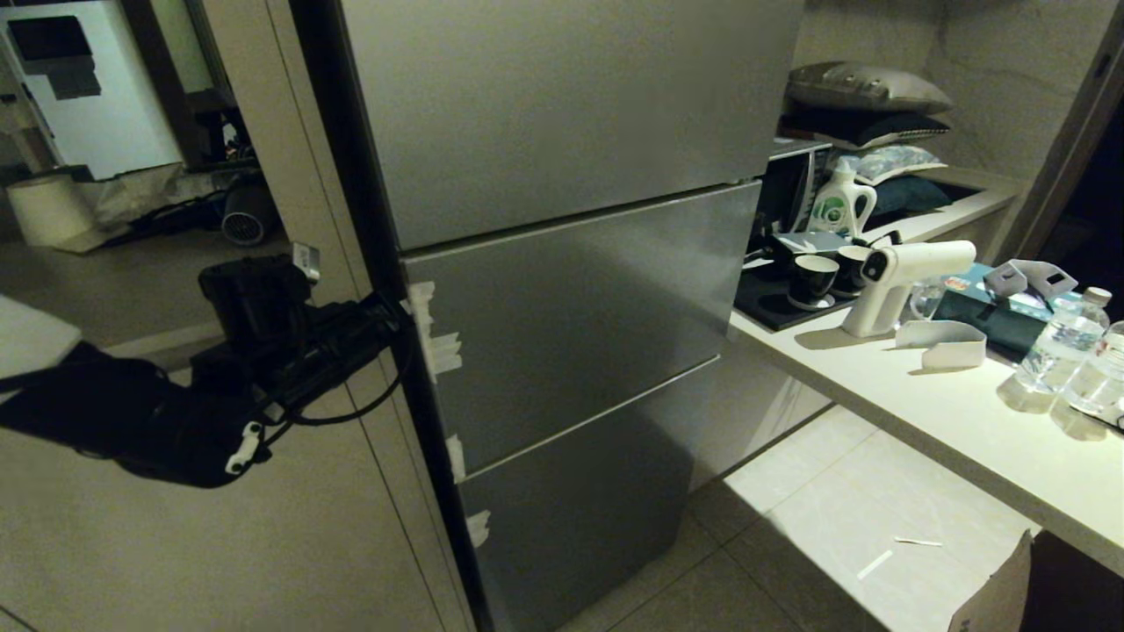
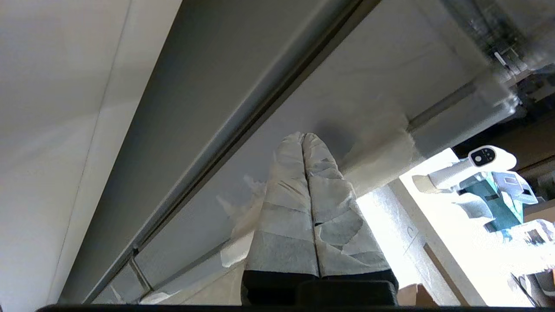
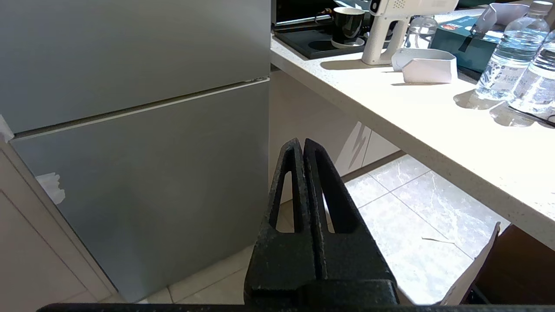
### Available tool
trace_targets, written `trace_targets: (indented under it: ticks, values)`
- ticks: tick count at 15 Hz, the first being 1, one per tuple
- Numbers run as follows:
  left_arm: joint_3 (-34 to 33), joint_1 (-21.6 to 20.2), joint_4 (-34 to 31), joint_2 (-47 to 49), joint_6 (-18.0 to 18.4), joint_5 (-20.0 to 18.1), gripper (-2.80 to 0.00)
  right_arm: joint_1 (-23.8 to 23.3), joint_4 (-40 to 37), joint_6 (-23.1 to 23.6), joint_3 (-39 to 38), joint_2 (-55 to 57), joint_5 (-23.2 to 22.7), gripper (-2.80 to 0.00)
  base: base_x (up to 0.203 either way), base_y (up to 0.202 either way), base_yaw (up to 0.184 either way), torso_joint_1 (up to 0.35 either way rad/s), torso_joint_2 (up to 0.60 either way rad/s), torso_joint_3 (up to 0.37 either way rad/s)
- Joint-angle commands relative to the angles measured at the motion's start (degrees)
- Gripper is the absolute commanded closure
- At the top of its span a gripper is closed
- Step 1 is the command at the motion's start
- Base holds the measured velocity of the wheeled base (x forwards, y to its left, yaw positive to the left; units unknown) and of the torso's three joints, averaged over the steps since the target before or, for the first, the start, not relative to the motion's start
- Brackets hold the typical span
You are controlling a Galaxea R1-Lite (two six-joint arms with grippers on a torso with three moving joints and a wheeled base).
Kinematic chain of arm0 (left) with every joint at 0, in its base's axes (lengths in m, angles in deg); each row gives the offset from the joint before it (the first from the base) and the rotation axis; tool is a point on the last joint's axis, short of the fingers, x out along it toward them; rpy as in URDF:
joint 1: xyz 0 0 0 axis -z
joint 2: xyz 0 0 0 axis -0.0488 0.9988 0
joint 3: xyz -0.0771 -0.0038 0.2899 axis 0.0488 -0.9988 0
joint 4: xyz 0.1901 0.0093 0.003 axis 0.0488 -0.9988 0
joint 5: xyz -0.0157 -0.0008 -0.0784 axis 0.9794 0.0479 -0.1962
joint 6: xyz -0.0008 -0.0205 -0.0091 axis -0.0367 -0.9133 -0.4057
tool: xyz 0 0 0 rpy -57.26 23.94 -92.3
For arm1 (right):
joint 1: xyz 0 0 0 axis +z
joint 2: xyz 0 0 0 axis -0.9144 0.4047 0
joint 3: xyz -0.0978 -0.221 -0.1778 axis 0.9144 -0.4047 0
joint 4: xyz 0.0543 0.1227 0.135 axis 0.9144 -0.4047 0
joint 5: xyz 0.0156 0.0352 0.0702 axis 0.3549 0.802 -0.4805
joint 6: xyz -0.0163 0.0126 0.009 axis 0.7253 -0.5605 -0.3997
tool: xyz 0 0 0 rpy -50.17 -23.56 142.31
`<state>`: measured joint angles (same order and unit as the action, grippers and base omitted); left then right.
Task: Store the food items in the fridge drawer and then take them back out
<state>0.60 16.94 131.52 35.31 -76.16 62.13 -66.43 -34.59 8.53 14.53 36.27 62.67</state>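
Three grey fridge panels (image 1: 571, 316), all closed. Left claw (image 2: 303, 138) pressed together at the taped middle-panel edge; right claw (image 3: 300, 145) together, idle. Two water bottles (image 1: 1058, 347) on the surface (image 1: 922, 412).

Closed grey fridge panels (image 1: 571, 316) hide whatever lies inside; the left gripper (image 1: 399, 309) tips vanish at their taped edge.

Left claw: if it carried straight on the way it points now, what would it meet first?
Most likely the taped left edge of the grey middle fridge panel. The left claw, wrapped in white and shut, points at it from the side; whether it already touches cannot be told.
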Motion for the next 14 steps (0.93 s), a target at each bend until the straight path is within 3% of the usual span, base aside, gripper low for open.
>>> trace_targets:
  ticks: [1,12,14]
  values:
    - [-1.36,0.17,0.23,-1.08,-0.18,-0.26,0.00,-0.04,0.05,0.04,-1.76,0.01,-0.05,0.00,0.000,0.000,0.000,0.000,0.00,0.000]
    - [-5.99,0.89,0.32,-3.97,0.23,0.24,0.00,0.00,0.05,0.04,-1.76,0.00,-0.03,0.00,0.000,0.000,0.000,0.000,0.00,0.000]
    - [-9.21,0.21,0.32,-7.69,1.83,0.40,0.00,-0.04,0.05,0.04,-1.76,0.02,-0.04,0.00,0.000,0.000,0.000,0.000,0.00,0.000]
